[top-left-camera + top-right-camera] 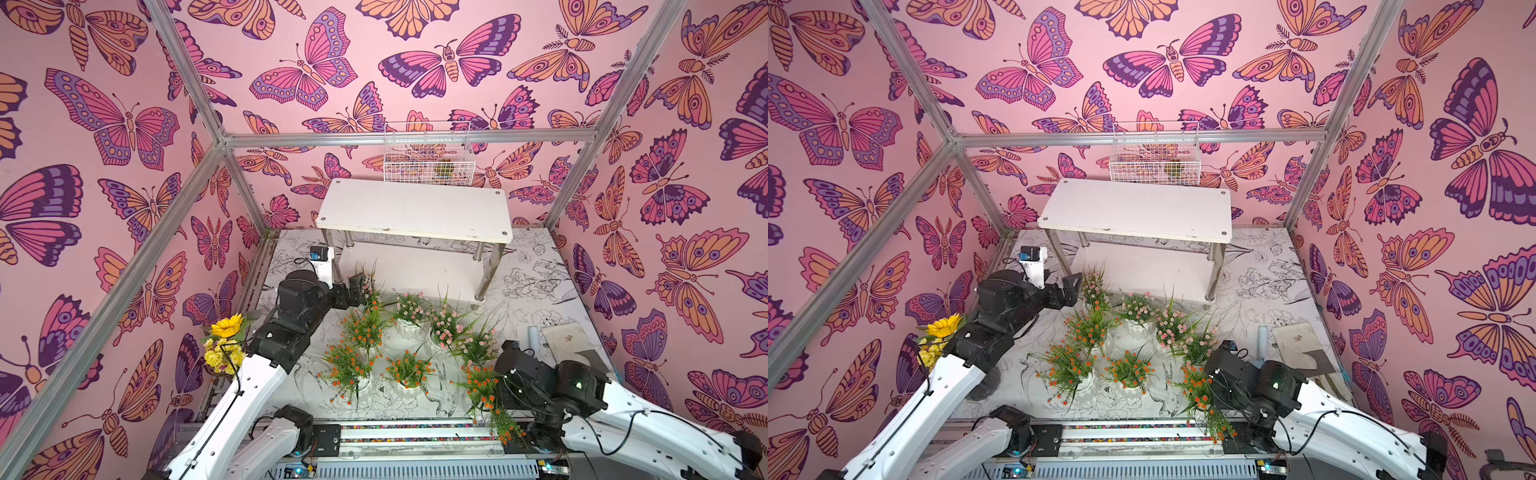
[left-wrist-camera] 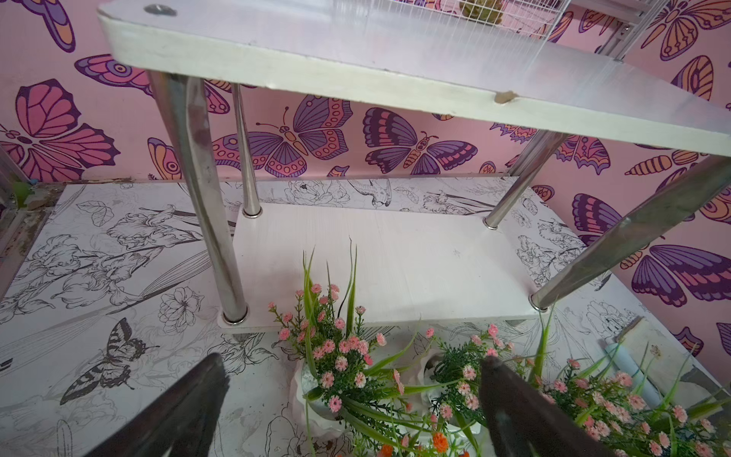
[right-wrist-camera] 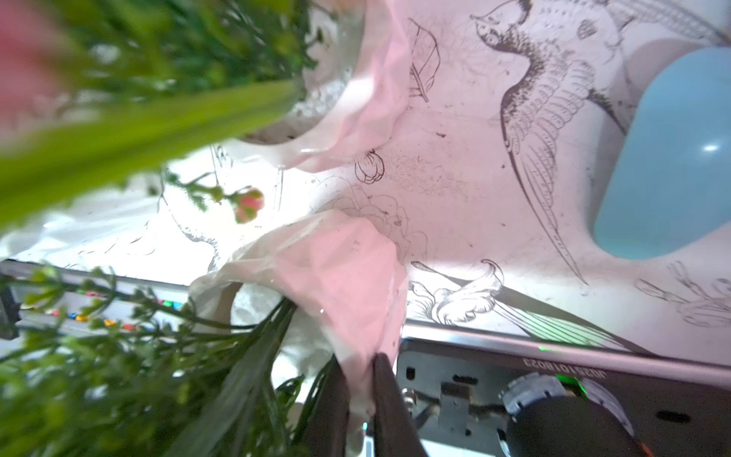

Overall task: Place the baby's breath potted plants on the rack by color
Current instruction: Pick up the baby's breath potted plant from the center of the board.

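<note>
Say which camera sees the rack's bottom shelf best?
The left wrist view: the bottom shelf lies nearly whole between the legs. In both top views the top board covers much of it. The right wrist view misses it.

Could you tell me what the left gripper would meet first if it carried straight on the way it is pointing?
The left gripper would most likely meet the pink-flowered potted plant just ahead of its open jaws; the rack's lower board lies beyond. Depth is unclear.

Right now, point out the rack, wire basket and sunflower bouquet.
rack [image 1: 415, 208]: in a top view, bare top board.
wire basket [image 1: 415, 172]: in a top view, front mesh wall.
sunflower bouquet [image 1: 227, 326]: in a top view, sunflower head.
</note>
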You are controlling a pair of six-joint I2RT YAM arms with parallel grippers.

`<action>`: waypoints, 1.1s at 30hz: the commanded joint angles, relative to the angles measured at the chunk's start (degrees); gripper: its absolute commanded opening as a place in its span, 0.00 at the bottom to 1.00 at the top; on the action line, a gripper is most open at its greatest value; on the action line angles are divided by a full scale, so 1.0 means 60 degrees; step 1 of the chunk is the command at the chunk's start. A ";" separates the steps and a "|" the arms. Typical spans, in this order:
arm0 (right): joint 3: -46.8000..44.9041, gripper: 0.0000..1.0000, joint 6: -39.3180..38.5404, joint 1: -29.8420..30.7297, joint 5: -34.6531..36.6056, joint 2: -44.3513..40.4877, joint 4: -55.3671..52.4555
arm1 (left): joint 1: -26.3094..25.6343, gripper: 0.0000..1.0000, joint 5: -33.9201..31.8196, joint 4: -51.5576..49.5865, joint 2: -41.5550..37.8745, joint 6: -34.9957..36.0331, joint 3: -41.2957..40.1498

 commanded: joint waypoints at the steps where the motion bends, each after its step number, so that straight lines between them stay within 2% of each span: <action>1: 0.0773 0.00 -0.0197 0.0035 0.0224 -0.0112 -0.0611 | -0.0046 1.00 0.0152 -0.0093 0.0107 -0.0034 0.0241; 6: 0.1414 0.00 -0.0247 0.0020 0.0363 -0.0411 -0.0987 | -0.0068 1.00 0.0192 -0.0091 0.0180 0.0005 0.0285; 12: 0.2919 0.00 -0.0464 0.0020 0.0466 -0.0345 -0.1897 | -0.0079 1.00 0.0164 -0.0084 0.0240 0.0045 0.0358; 17: 0.4449 0.00 -0.0814 0.0020 0.0752 0.0109 -0.2716 | -0.0112 1.00 0.0329 -0.0088 0.0359 0.0079 0.0458; 25: 0.6696 0.00 -0.1692 -0.0135 0.0814 0.1396 -0.2932 | -0.0394 1.00 0.1082 -0.0091 0.0497 0.0640 0.0702; 30: 0.8032 0.00 -0.2875 -0.1100 0.0163 0.2604 -0.3154 | -0.1084 1.00 0.1445 0.0121 0.0717 0.1491 0.0771; 33: 0.8358 0.00 -0.3845 -0.2787 -0.1152 0.3118 -0.2886 | -0.1628 1.00 0.1395 0.0363 0.0777 0.2042 0.0607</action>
